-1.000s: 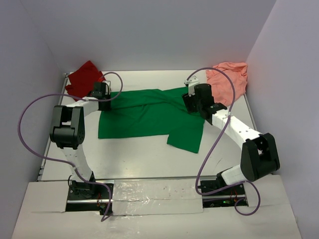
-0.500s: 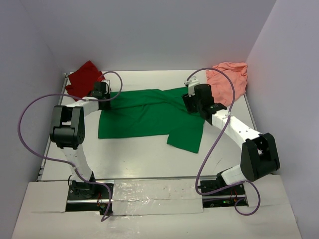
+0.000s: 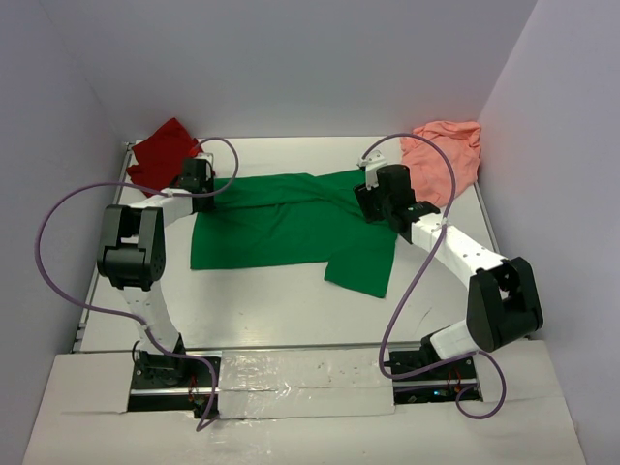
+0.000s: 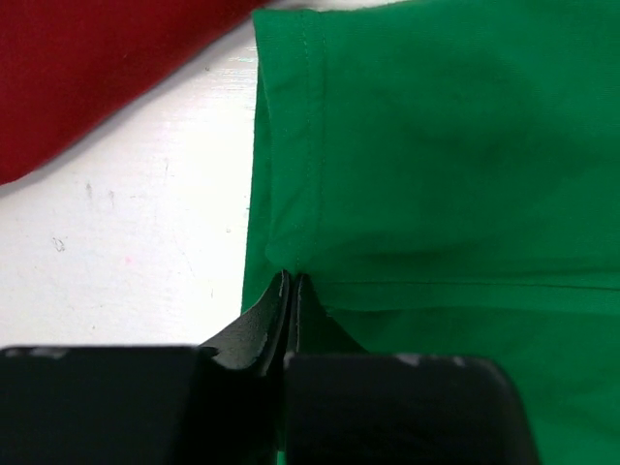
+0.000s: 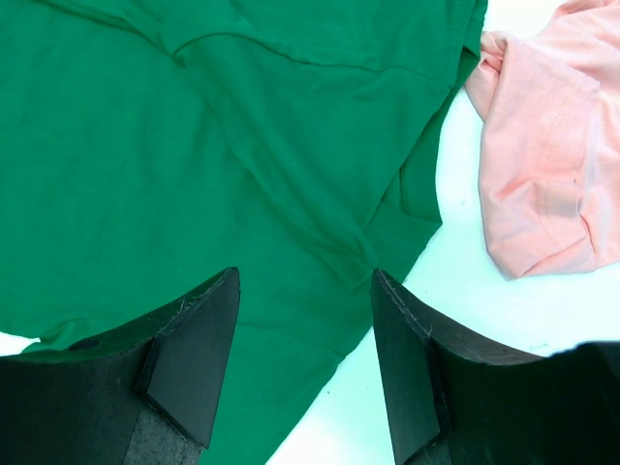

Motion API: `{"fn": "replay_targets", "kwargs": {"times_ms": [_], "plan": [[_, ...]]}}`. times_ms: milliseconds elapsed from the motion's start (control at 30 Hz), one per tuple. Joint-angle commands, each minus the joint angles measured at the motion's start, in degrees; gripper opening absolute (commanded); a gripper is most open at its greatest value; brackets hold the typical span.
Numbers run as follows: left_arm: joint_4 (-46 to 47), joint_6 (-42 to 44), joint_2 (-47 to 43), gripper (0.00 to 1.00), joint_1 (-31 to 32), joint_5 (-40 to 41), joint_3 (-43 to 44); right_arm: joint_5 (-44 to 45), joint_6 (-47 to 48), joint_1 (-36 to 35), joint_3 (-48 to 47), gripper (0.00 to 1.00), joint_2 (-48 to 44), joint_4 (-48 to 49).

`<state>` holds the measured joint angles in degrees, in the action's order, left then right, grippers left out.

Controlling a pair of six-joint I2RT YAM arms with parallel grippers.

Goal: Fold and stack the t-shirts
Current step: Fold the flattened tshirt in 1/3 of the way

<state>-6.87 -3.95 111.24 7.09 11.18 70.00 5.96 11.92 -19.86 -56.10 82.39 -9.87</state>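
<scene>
The bright green t-shirt (image 3: 281,223) lies spread on the white table, one sleeve folded over near its right end. My left gripper (image 4: 290,279) is shut on its left edge, and the cloth (image 4: 436,145) puckers at the fingertips; from above this gripper (image 3: 201,194) sits at the shirt's upper left corner. My right gripper (image 5: 305,276) hangs open over the green cloth (image 5: 145,145) near its upper right edge (image 3: 373,199), with nothing between the fingers. The dark red t-shirt (image 3: 160,150) is bunched at the back left. The salmon pink t-shirt (image 3: 446,155) is bunched at the back right.
Grey walls close in the white table (image 3: 271,300) at the back and both sides. Purple cables loop from both arms. The red cloth (image 4: 87,58) lies just beyond the left gripper, and the pink cloth (image 5: 552,165) lies just right of the right gripper.
My left gripper has closed on the green t-shirt's left edge. The right gripper stays open and has shifted only slightly.
</scene>
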Motion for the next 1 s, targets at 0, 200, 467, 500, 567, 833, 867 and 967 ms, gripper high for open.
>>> {"fn": "replay_targets", "kwargs": {"times_ms": [0, 200, 467, 500, 567, 833, 867, 967], "plan": [[2.0, 0.2, -2.3, 0.0, 0.1, 0.2, 1.0, 0.3, 0.8, 0.3, 0.1, 0.63, 0.1, 1.3], [1.8, 0.5, -2.5, 0.0, 0.1, 0.5, 0.6, 0.1, 0.6, 0.3, 0.3, 0.63, 0.1, 1.3], [1.4, 2.4, -3.9, 0.0, 0.1, 2.8, 0.8, -0.1, 0.5, 0.3, 0.1, 0.63, 0.7, 1.3], [1.3, 2.6, -4.1, 0.0, 0.1, 3.0, 1.1, -0.1, 0.5, 0.4, 0.2, 0.63, 0.7, 1.2], [0.8, 3.2, -4.3, 0.0, 0.1, 3.2, 1.5, -0.4, 0.4, 0.3, 0.2, 0.63, 0.7, 1.3], [-0.2, 5.4, -4.4, 0.0, 0.1, 4.3, 2.4, -0.8, 0.4, 0.4, 0.4, 0.63, 1.0, 1.2], [-0.2, 5.6, -4.4, 0.0, 0.1, 4.5, 2.4, -0.7, 0.4, 0.3, 0.4, 0.63, 0.9, 1.1], [-0.1, 5.9, -4.5, 0.0, 0.1, 4.6, 2.1, -0.8, 0.5, 0.3, 0.3, 0.63, 0.9, 1.0]]}}
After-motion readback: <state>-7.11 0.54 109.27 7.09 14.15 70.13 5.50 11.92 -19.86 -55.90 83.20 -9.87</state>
